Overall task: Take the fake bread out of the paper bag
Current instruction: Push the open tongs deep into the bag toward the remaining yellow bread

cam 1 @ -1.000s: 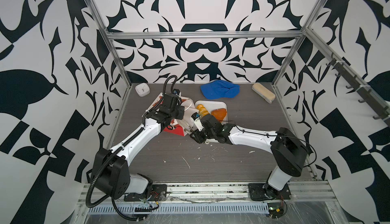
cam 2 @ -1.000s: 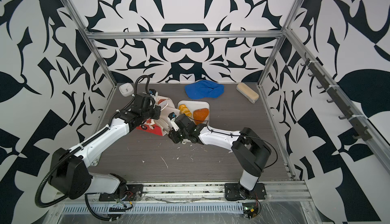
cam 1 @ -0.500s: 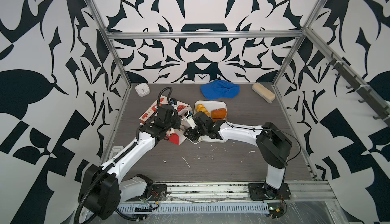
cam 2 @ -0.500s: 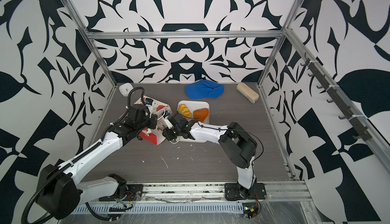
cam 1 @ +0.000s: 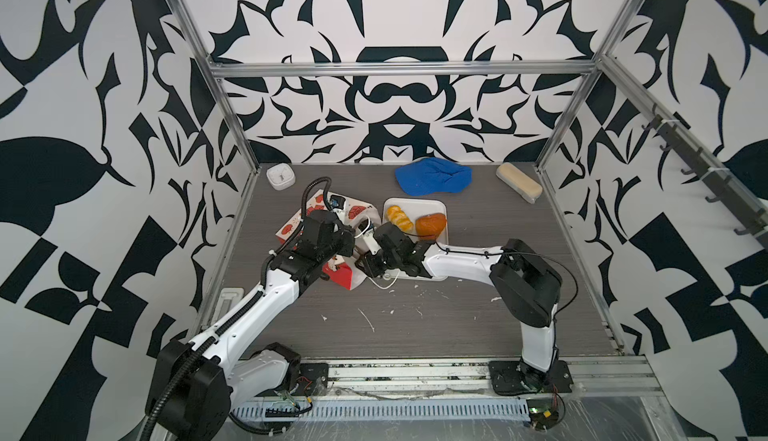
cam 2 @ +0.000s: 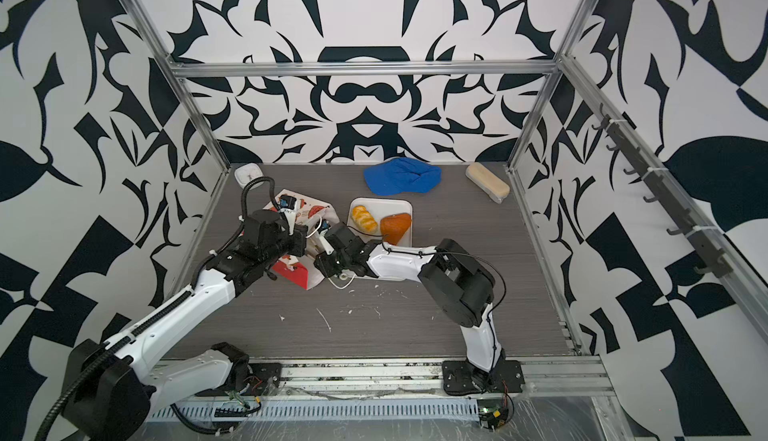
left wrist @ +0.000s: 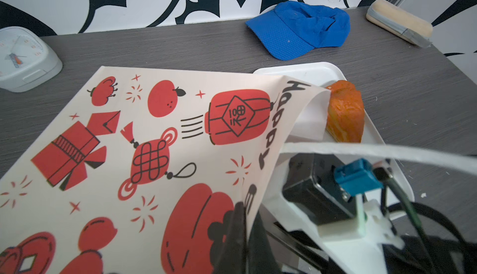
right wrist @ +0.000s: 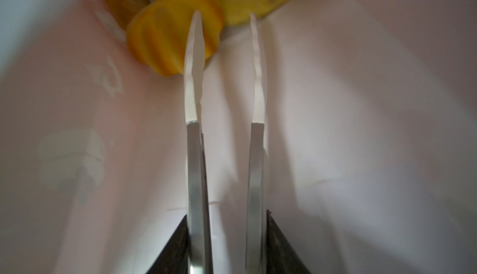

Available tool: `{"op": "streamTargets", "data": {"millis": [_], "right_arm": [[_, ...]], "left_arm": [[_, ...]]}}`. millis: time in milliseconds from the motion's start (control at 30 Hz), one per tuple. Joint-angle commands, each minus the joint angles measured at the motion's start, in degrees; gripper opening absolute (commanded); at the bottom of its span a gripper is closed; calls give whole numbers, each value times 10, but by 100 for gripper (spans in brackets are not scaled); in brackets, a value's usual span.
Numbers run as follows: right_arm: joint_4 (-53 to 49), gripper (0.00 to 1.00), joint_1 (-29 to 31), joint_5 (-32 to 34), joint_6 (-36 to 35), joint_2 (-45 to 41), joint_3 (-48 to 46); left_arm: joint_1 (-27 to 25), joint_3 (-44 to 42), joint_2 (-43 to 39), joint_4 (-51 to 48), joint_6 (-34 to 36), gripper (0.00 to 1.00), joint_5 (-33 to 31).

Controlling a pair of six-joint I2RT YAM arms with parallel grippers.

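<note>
Pushed deeper than a second ago, my right gripper (right wrist: 224, 14) sits inside the paper bag (left wrist: 144, 141) left of the tray (cam 1: 417, 207), jaws apart and empty close to a yellow croissant (right wrist: 165, 35), while my left gripper (left wrist: 238, 230) pinches the bag's lip to hold it open

You had a dark grey wood-grain table (cam 1: 457, 335) in front of you. On it, left of the middle, the red-and-white paper bag (cam 1: 287, 230) lay on its side, its mouth turned toward the flat white tray (cam 1: 415, 204) just beside it. Along the back edge sat a white clock (cam 1: 280, 176) in the left corner, a crumpled blue cap (cam 1: 432, 175) near the middle and a pale beige block (cam 1: 519, 182) toward the right. Small white flecks (cam 1: 368, 320) were scattered across the front part.
</note>
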Motion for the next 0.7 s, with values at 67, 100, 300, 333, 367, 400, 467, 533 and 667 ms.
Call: {"op": "streamTargets", "data": {"millis": [67, 100, 300, 333, 367, 400, 467, 533, 667], "right_arm": [[69, 45, 4, 22, 25, -4, 12], [70, 45, 4, 26, 27, -2, 14], [72, 45, 4, 51, 37, -6, 8], [71, 46, 5, 49, 38, -5, 8], [67, 46, 4, 48, 39, -4, 9], [68, 46, 4, 43, 40, -2, 10], [60, 47, 4, 38, 41, 4, 15], [49, 47, 4, 38, 40, 10, 23], [49, 47, 4, 55, 37, 10, 21]], "left_arm": [[-2, 22, -1, 29, -17, 5, 42], [-2, 24, -1, 30, -17, 5, 44], [-2, 22, -8, 27, -18, 5, 48], [-2, 20, -10, 27, -19, 5, 48], [-2, 19, -11, 28, -19, 5, 48], [-2, 18, -12, 28, -19, 5, 48], [-2, 17, -14, 29, -19, 5, 50], [-2, 17, -15, 29, -20, 5, 53], [-2, 17, -15, 28, -23, 5, 59]]}}
